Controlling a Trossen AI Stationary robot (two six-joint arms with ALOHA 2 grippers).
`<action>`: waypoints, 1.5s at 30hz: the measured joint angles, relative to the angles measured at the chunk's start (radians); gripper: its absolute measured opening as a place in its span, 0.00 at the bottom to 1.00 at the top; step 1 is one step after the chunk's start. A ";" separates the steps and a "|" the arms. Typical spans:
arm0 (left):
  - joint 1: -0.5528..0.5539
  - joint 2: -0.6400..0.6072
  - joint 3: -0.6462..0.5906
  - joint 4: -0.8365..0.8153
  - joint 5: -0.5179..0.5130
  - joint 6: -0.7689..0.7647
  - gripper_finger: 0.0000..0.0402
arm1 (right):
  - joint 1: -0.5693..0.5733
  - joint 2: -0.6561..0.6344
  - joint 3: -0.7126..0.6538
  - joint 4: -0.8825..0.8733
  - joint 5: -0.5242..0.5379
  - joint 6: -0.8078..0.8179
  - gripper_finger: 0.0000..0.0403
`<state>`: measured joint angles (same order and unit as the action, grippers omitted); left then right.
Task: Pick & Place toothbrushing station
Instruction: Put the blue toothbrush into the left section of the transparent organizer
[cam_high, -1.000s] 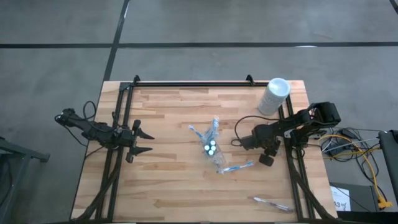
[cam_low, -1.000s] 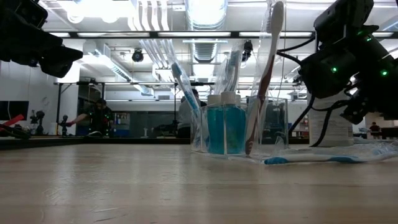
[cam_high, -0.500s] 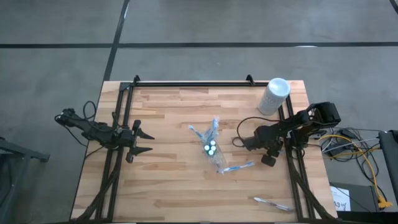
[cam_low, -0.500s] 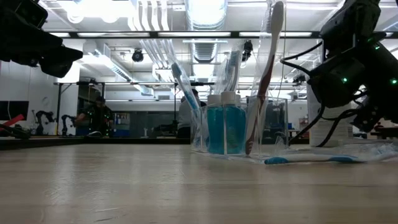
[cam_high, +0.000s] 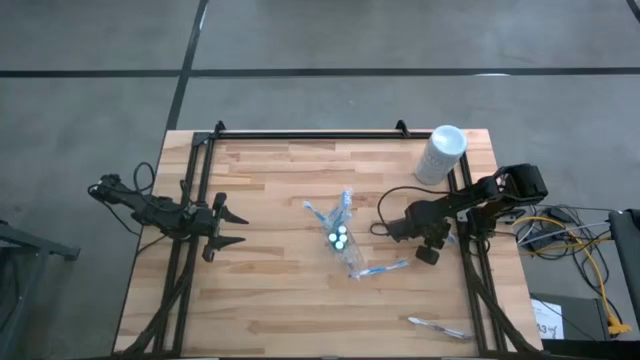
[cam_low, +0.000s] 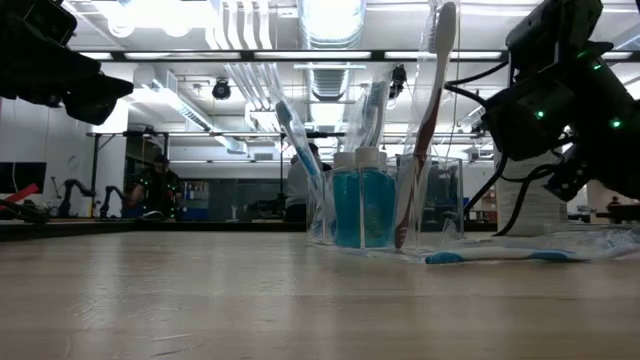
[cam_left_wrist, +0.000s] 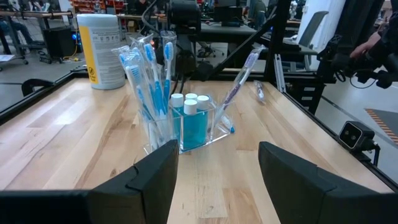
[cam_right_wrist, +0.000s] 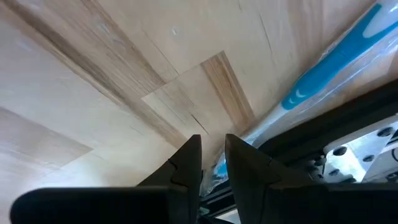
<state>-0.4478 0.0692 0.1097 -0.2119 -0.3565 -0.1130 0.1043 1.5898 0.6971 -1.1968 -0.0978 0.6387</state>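
While the left end effector (cam_high: 228, 228) gapes near the table's (cam_high: 270, 310) left edge, the right end effector (cam_high: 440, 237) hangs nearly closed.

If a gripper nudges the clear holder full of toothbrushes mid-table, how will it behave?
The clear holder probably slides easily, being small, thin plastic. Its tall toothbrushes lean outward, so it may tip. The blue bottles low inside likely steady it somewhat.

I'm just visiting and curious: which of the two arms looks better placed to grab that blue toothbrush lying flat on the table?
Probably the right. Its gripper hangs just beside the lying toothbrush, fingers nearly closed. The left gripper waits open at the far left edge, across the table from the clear station.
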 joint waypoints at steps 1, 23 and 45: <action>0.000 0.000 0.000 0.000 0.000 0.000 0.57 | 0.000 0.000 0.000 0.000 0.000 0.003 0.17; 0.000 0.000 0.000 0.000 0.000 0.000 0.57 | 0.000 -0.001 0.000 -0.018 0.016 0.014 0.41; 0.000 0.000 0.000 0.000 0.000 0.000 0.57 | 0.000 -0.004 -0.080 0.048 0.007 0.013 0.33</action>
<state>-0.4480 0.0691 0.1097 -0.2119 -0.3565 -0.1129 0.1043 1.5860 0.6170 -1.1486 -0.0906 0.6518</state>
